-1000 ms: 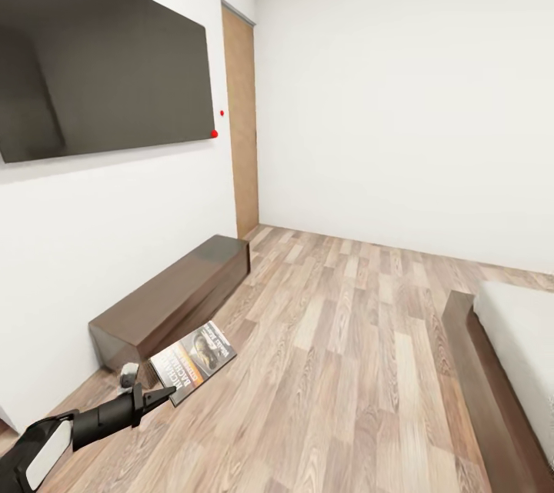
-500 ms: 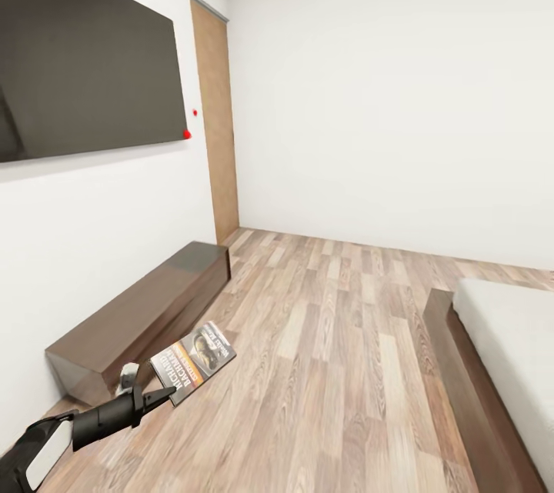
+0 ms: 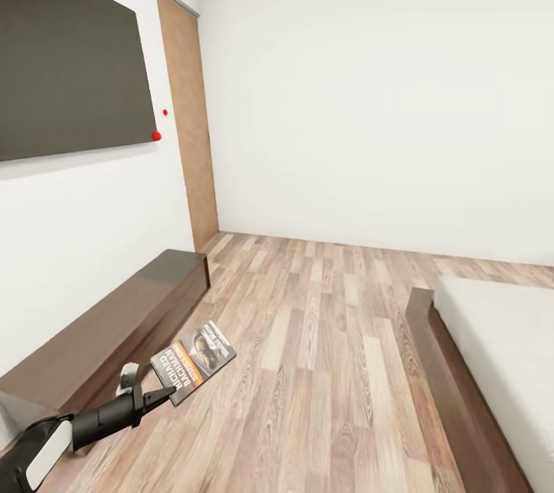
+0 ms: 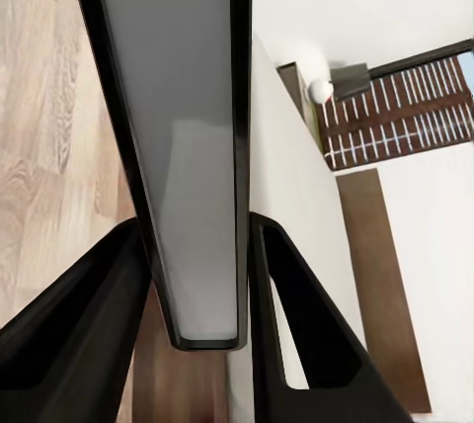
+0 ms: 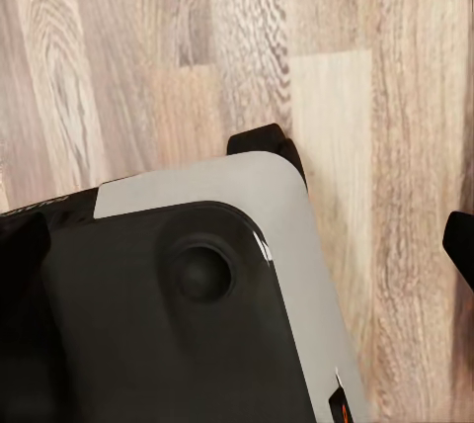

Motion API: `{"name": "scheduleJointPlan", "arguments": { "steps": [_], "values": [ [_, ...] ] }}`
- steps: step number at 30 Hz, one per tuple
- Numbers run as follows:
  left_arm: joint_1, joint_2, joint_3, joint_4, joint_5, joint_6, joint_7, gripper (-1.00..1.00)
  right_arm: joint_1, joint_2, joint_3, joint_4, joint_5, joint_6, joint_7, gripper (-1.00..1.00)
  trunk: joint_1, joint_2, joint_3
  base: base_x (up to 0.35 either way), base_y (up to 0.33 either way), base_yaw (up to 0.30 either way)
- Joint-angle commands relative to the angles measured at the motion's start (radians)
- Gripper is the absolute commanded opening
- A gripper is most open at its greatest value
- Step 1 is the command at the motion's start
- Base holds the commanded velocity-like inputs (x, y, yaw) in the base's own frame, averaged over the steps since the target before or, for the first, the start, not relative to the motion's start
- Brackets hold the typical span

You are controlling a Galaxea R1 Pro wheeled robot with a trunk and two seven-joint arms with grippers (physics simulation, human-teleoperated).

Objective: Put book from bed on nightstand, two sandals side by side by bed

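Observation:
My left gripper (image 3: 159, 396) is shut on the book (image 3: 194, 361), a thin paperback with a dark cover, a picture and an orange band. It holds the book in the air above the wood floor, low at my left. In the left wrist view the book's edge (image 4: 188, 146) runs between the two black fingers (image 4: 94, 329) of the left gripper (image 4: 202, 336). The bed (image 3: 496, 339), with its dark frame and pale mattress, lies at the right. My right gripper (image 5: 363, 194) stands open over bare floor. The sandals are out of view; a nightstand shows in the left wrist view.
A long low dark bench (image 3: 100, 328) runs along the left wall under a large dark screen (image 3: 61, 85). A brown door (image 3: 186, 124) stands in the far left corner. Wood-plank floor (image 3: 331, 339) stretches between bench and bed. My own body (image 5: 168, 304) shows in the right wrist view.
The whole picture has slid leftward, so the camera has turned right: bench, screen and door sit further left and more of the bed shows. The left arm and the book keep their place.

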Motion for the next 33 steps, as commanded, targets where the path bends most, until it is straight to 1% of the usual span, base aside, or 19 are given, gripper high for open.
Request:
{"name": "scheduleJointPlan", "arguments": {
  "steps": [1,11,29,33],
  "values": [
    [0.0,0.0,0.001,0.0,0.008,0.01,-0.001,-1.0,-0.002,0.0,0.008,0.004,-0.008,-0.004,0.006,1.0,0.0,-0.001,-0.001,0.208,0.0,-0.169],
    [0.0,0.0,0.001,0.0,0.008,0.01,-0.002,-1.0,-0.002,0.002,0.009,0.004,-0.008,-0.004,0.006,1.0,0.0,-0.001,-0.001,0.209,0.0,-0.158],
    [0.0,0.001,0.001,0.0,0.008,0.01,-0.002,-1.0,-0.002,0.002,0.01,0.004,-0.006,-0.007,0.005,1.0,0.0,-0.001,-0.001,0.209,0.0,-0.017],
    [-0.001,0.001,0.001,0.0,0.008,0.01,-0.005,-1.0,-0.002,0.002,0.012,0.004,-0.005,-0.007,0.005,1.0,0.0,-0.001,-0.001,0.207,0.0,-0.09]
  ]
}}
